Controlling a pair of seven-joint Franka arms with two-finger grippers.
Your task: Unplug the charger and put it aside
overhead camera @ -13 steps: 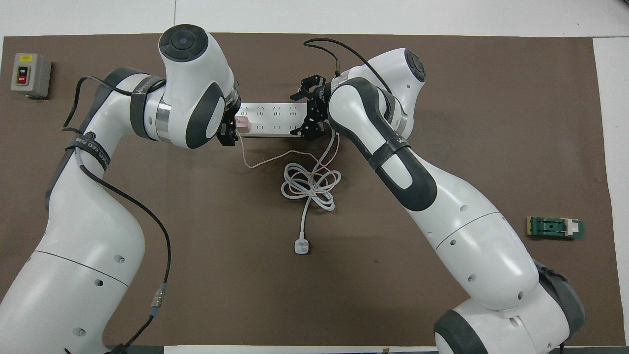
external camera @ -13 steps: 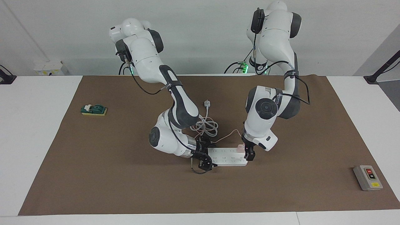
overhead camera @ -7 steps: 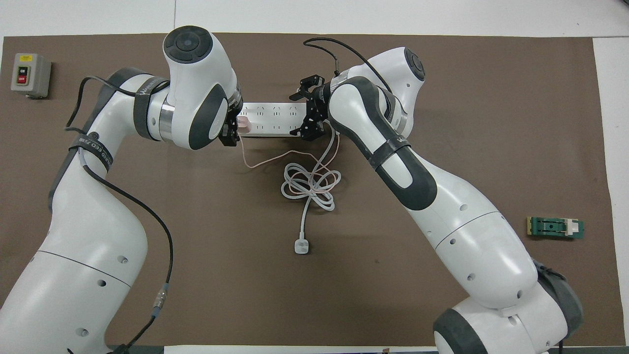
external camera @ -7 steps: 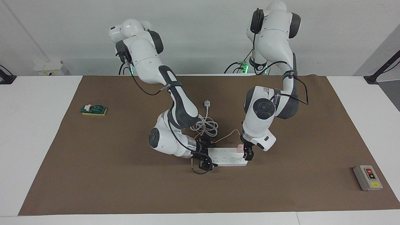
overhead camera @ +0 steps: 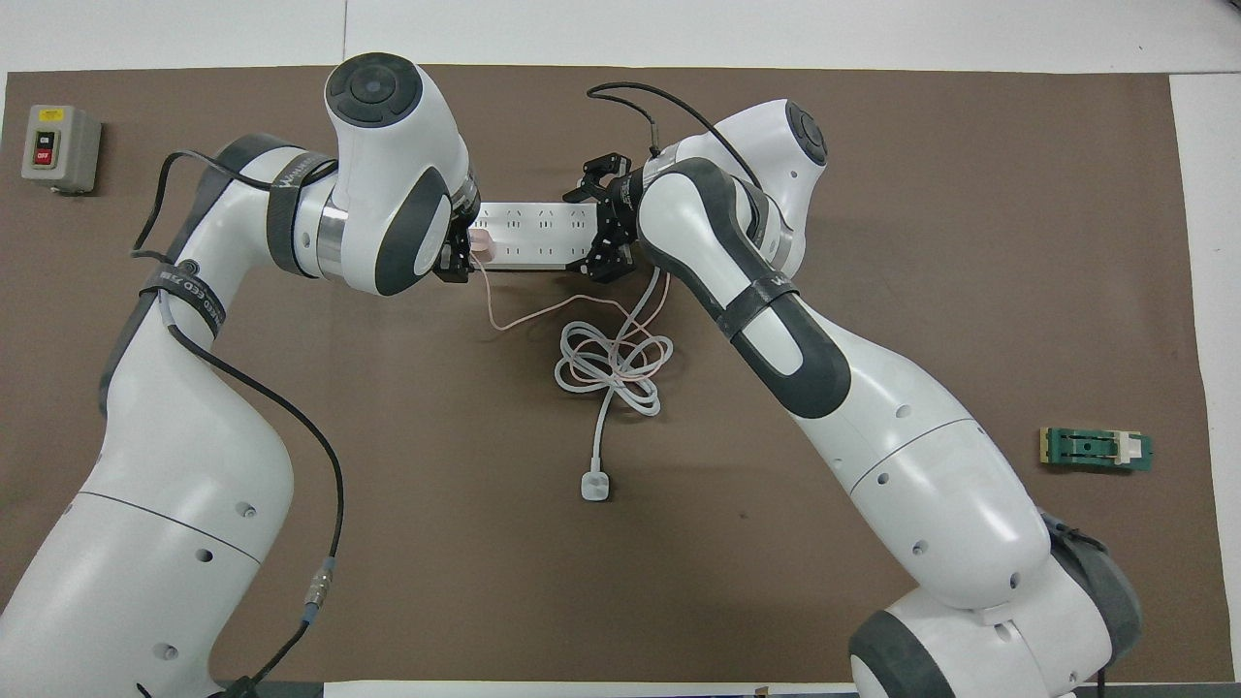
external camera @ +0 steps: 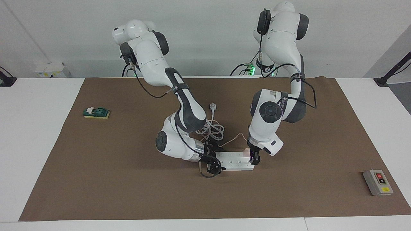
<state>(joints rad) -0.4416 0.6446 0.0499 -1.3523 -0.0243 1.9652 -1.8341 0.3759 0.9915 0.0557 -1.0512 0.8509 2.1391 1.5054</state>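
The pale pink charger (external camera: 246,151) (overhead camera: 482,246) is plugged into the white power strip (external camera: 236,161) (overhead camera: 531,236) at the strip's end toward the left arm. Its thin pink cable (overhead camera: 543,310) trails toward the robots. My left gripper (external camera: 253,157) (overhead camera: 458,260) points down right at the charger, touching or nearly touching it. My right gripper (external camera: 214,160) (overhead camera: 599,228) lies low across the strip's other end and covers it.
A coiled white cord (overhead camera: 611,368) with a small white plug (external camera: 213,106) (overhead camera: 593,485) lies nearer to the robots than the strip. A grey switch box (external camera: 378,182) sits in the mat's far left corner, a green block (external camera: 96,112) near the mat's right edge.
The left gripper has settled closer onto the charger. The right gripper has slid a little along the strip toward the charger. The strip and charger have stayed put.
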